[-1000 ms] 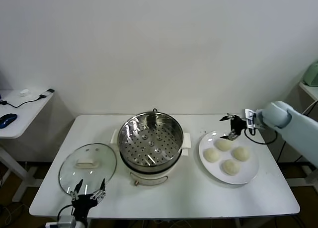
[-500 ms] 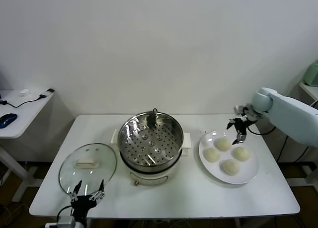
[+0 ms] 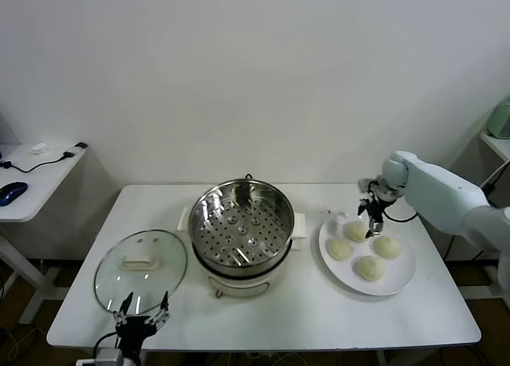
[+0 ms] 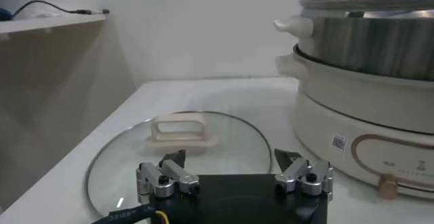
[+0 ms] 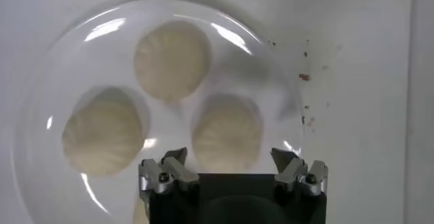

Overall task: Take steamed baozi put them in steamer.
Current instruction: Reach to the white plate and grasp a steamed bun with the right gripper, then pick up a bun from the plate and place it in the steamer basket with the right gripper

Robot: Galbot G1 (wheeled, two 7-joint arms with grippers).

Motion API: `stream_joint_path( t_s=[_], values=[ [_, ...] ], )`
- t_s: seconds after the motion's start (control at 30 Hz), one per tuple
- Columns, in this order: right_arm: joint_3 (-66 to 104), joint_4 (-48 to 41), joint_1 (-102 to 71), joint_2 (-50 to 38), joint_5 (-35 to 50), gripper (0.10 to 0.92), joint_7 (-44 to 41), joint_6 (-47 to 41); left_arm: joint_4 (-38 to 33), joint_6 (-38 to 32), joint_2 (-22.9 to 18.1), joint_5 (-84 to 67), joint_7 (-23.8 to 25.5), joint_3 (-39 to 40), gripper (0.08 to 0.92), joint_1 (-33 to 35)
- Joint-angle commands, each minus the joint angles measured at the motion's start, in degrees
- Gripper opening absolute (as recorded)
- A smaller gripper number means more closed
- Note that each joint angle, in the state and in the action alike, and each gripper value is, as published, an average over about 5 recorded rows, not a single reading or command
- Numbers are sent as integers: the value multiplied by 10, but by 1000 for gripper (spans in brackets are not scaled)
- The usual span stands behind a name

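Hovering right tool (image 3: pixel 371 222), fingers apart, over the plate (image 3: pixel 402 280) to straddle a bun (image 3: pixel 356 230); four buns there, pot (image 3: pixel 241 226) empty. Left tool (image 3: pixel 141 316) parked spread by the lid (image 3: pixel 140 268).

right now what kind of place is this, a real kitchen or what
Probably a lab or office test room, not a kitchen: a plain white table against a bare wall, a side desk with a mouse and cables, and only a steamer and plate of buns.
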Motion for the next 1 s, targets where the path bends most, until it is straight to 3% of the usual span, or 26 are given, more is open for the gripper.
stream_joint_path(
  t_s=[0.03,0.27,0.43,0.67,1.0],
  values=[
    [25,-44,-25,30,-19,795,8,-5,2,1,-1,4,0,3,823,0],
    [24,-36,-19,26,-28,658,5,-6,-1,2,-3,10,-1,5,823,2],
    [-12,41,28,-2,0,615,0,-13,-6,4,-5,14,0,5,823,5],
    [-178,188,250,-23,115,602,-14,-3,-18,8,-3,17,-1,7,823,9],
    [-245,389,464,93,230,602,-25,121,-37,10,-1,22,0,15,823,14]
  ],
)
